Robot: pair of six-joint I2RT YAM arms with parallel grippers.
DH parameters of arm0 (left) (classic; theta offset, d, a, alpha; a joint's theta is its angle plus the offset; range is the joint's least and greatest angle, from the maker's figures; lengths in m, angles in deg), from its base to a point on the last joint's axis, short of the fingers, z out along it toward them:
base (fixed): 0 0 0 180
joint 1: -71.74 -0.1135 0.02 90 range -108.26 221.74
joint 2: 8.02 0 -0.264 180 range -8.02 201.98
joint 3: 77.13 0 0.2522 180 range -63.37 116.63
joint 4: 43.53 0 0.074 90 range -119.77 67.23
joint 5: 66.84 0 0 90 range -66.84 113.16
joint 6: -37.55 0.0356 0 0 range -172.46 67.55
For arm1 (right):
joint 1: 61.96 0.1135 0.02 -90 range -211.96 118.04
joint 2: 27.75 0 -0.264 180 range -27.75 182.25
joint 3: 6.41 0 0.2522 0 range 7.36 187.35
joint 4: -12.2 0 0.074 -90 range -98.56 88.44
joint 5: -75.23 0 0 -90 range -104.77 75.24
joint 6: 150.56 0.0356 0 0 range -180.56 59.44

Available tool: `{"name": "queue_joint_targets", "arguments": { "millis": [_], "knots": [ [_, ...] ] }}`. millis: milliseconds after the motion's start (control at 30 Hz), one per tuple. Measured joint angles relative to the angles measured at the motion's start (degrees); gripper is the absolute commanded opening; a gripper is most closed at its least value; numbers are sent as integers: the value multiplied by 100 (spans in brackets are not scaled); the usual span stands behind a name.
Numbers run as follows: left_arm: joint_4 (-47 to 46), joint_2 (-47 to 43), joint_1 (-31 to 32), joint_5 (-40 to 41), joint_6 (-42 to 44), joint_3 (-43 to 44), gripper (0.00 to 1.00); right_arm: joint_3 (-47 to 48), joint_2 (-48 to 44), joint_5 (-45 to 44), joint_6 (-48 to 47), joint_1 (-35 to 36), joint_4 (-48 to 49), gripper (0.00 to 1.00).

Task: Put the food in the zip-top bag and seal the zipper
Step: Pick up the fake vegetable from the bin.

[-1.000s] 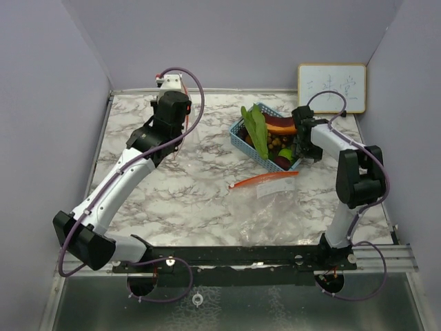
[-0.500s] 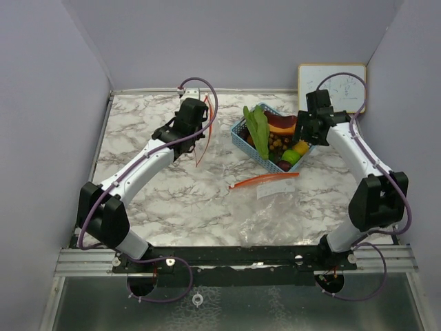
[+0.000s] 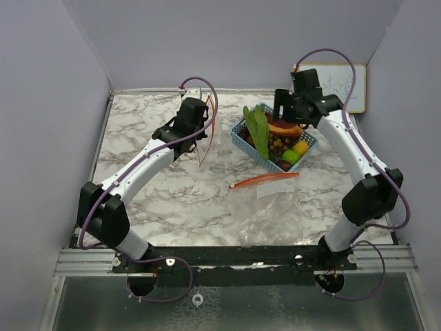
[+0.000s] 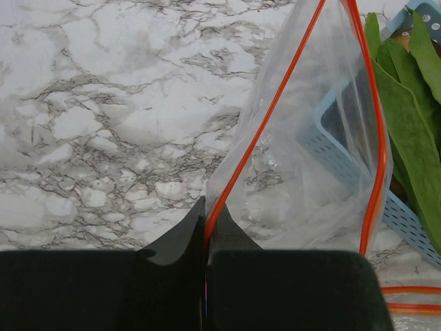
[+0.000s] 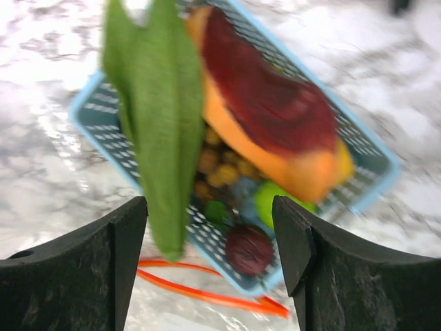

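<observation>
The food lies in a blue mesh basket (image 3: 241,141): a long green leafy vegetable (image 3: 257,129), an orange-and-red slice (image 5: 275,124), brown grapes (image 5: 220,165), a lime-green fruit (image 5: 272,196), a purple fruit (image 5: 248,248) and a yellow fruit (image 3: 301,147). My left gripper (image 3: 198,131) is shut on the orange zipper edge of a clear zip-top bag (image 4: 310,138), which hangs open left of the basket. The pinch shows in the left wrist view (image 4: 205,214). My right gripper (image 5: 209,207) is open and empty, above the basket's back (image 3: 284,112).
A second clear bag with an orange zipper (image 3: 265,181) lies flat on the marble table, in front of the basket. A small whiteboard (image 3: 344,86) leans on the back right wall. Grey walls close in the table on three sides.
My right gripper has risen from the basket's right side and swung back and left above it. My left gripper moved right with the bag, then held still.
</observation>
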Motion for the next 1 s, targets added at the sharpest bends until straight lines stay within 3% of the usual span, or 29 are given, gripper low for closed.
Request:
{"name": "queue_joint_targets", "arguments": {
  "millis": [167,367,700,867,900,1000],
  "knots": [
    [0,-2,-2,-101,0,0,0,1108,1224,225,-72,636,28,79],
    [2,-2,0,-162,-20,0,0,1790,2455,286,-181,686,-48,79],
    [2,-109,-2,-164,-39,-35,0,2164,3274,-85,-417,658,-55,79],
    [2,-109,-2,-166,-39,-35,0,2238,3495,-101,-481,667,28,68],
    [2,-109,-2,-166,-39,-35,0,2223,3506,-105,-481,664,42,62],
    [2,-109,0,-166,-39,-35,0,2155,3506,-133,-492,662,87,29]
  ]
}}
